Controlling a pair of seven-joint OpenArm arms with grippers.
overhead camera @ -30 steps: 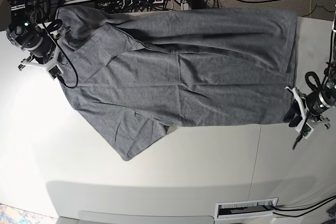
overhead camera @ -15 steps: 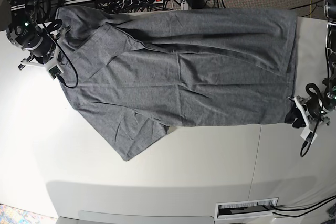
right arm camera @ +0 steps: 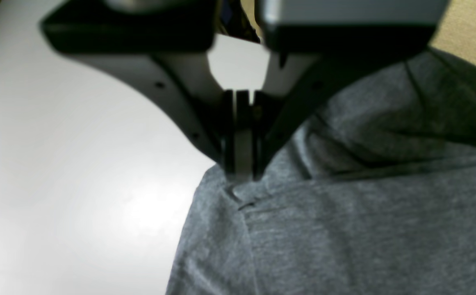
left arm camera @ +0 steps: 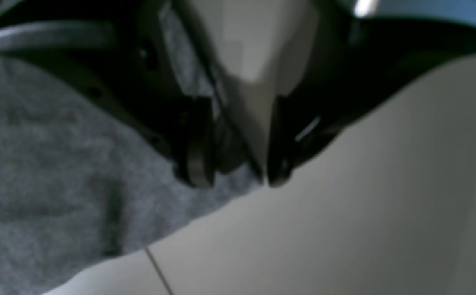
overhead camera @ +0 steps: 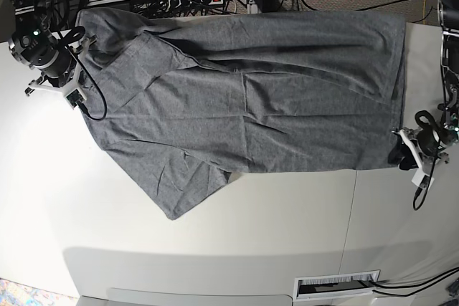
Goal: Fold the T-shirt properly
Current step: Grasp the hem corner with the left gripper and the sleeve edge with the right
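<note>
The T-shirt (overhead camera: 244,98) lies nearly flat on the desk (overhead camera: 215,249) with 1 fold made, left gripper (left arm camera: 233,180) jaws parted at its hem corner, right gripper (right arm camera: 242,172) jaws shut at its collar end.

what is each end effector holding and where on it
Right end effector is shut above the T-shirt's shoulder edge, holding nothing; left end effector is open at the hem corner, holding nothing.

The right pincer (right arm camera: 242,164) has pale grey fingers (right arm camera: 180,94) with small dark screw holes, black pads at the tips, and a black housing above. The left pincer (left arm camera: 233,176) is black all over (blurred close up), with a glossy highlight. From above, both arms show white brackets, black looping cables, and one green light.
</note>
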